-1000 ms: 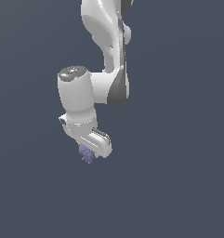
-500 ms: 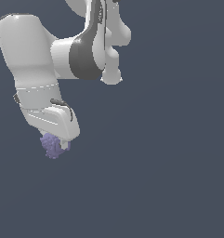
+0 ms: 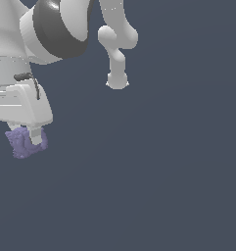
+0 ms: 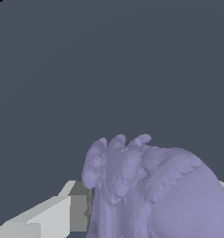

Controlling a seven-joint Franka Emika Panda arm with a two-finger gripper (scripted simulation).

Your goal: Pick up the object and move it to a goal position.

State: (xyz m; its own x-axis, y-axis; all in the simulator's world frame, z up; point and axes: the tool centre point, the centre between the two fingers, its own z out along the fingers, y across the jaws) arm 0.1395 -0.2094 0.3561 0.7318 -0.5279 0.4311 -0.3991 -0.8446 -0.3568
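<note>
The object, a lumpy lavender-purple clump (image 3: 22,143), hangs under my white gripper (image 3: 30,138) at the exterior view's left. The gripper is shut on it; one white finger (image 3: 37,136) shows in front of it. The clump is held in the air against a plain dark grey background. In the wrist view the clump (image 4: 146,190) fills the near field, bumpy lobes on one side and a rounder mass on the other, with a white and grey finger (image 4: 53,216) beside it. No goal marker shows in either view.
My white arm with its dark grey joint band (image 3: 60,29) fills the exterior view's upper left. A farther arm link (image 3: 117,44) stands near the top middle. Everything else is a uniform dark grey surface (image 3: 163,171).
The gripper with the clump has moved steadily towards the exterior view's left and closer to that camera, so arm and clump look larger now. The grip has not changed.
</note>
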